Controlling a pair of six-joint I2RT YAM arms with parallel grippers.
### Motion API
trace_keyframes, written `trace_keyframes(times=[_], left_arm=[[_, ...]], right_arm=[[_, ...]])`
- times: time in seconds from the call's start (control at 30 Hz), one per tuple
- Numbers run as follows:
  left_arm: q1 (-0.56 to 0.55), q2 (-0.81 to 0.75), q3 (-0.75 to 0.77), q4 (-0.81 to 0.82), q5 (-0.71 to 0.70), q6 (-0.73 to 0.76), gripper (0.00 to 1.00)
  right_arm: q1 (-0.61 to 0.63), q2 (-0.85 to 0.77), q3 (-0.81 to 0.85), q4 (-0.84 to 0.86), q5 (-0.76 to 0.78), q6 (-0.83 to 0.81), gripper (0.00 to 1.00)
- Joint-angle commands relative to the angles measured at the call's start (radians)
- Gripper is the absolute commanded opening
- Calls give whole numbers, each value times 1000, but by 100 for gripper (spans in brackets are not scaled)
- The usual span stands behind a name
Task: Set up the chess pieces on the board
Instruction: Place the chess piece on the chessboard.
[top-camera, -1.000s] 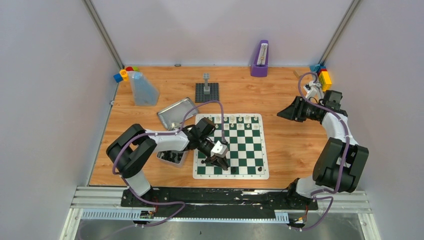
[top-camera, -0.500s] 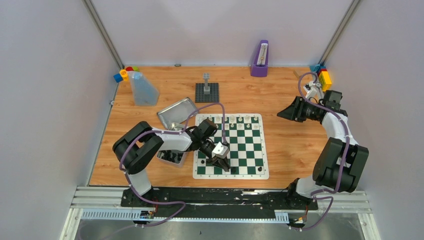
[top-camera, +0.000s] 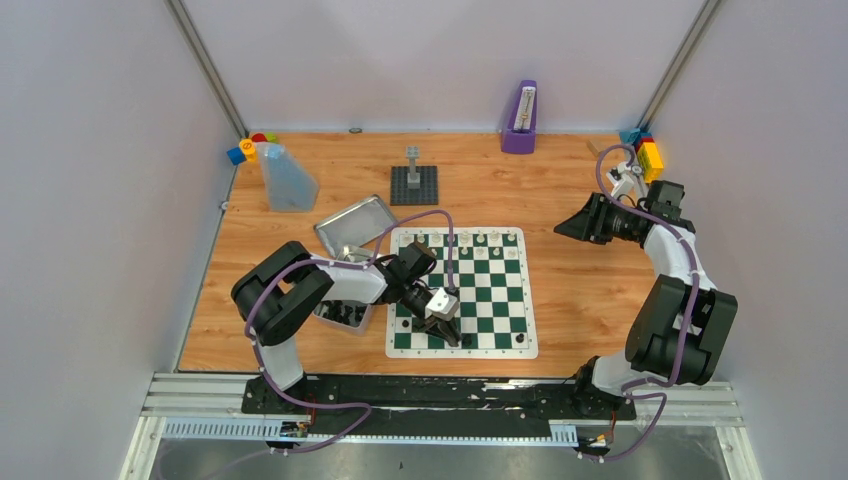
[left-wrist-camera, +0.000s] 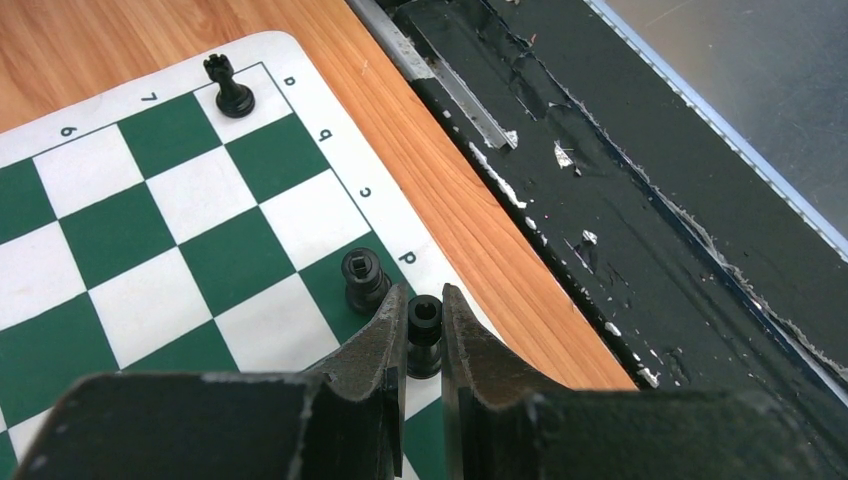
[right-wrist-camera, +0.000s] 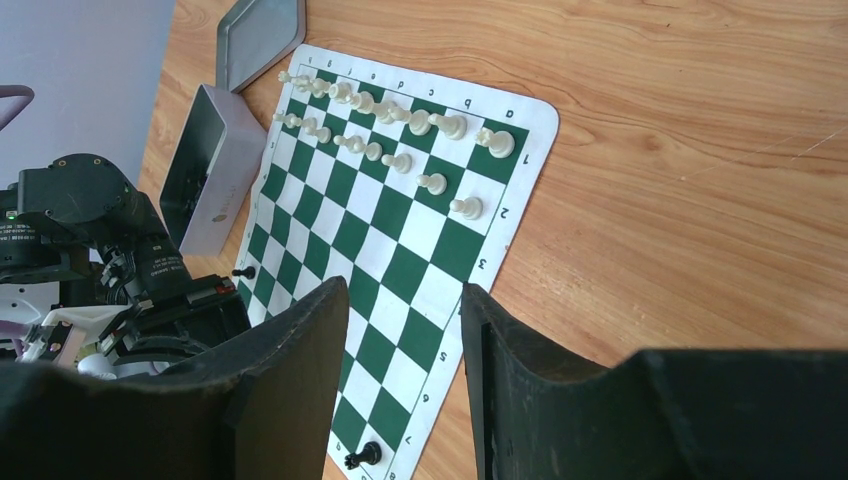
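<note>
The green and white board (top-camera: 500, 300) lies mid-table. My left gripper (top-camera: 447, 335) is at its near edge, shut on a small black chess piece (left-wrist-camera: 424, 335) whose base is at or just above the edge row. A second black piece (left-wrist-camera: 364, 280) stands right beside the left finger. A black rook (left-wrist-camera: 233, 88) stands on a near corner square. Cream-white pieces (top-camera: 470, 240) fill the two far rows and also show in the right wrist view (right-wrist-camera: 390, 120). My right gripper (top-camera: 565, 228) hovers open to the right of the board, with nothing between its fingers.
A silver tin (top-camera: 340, 315) with black pieces sits left of the board, with its lid (top-camera: 352, 222) behind it. A grey brick tower on a dark baseplate (top-camera: 413, 183), a purple holder (top-camera: 519, 118), a translucent jug (top-camera: 286, 180) and coloured bricks (top-camera: 648, 152) stand at the back.
My left gripper has shifted a little toward the near edge of the board with the black piece still in it. The right arm has not moved.
</note>
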Motion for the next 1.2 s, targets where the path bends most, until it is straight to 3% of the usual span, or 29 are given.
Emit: trace_keyframes(times=[0.0,0.23,0.77,1.07,1.17], left_arm=[[-4,6,16,32,7,32,9],[-4,3,13,48,-6,25,12],[-4,-3,17,20,-18,35,32],[0,-39,24,-4,-36,44,35],[11,-72,30,-81,-39,69,36]], right_arm=[[4,3,33,9,-18,-24,46],[4,4,31,10,-19,-24,46],[4,4,30,8,-16,-25,45],[5,7,31,8,-17,-26,45],[4,9,31,8,-17,-26,45]])
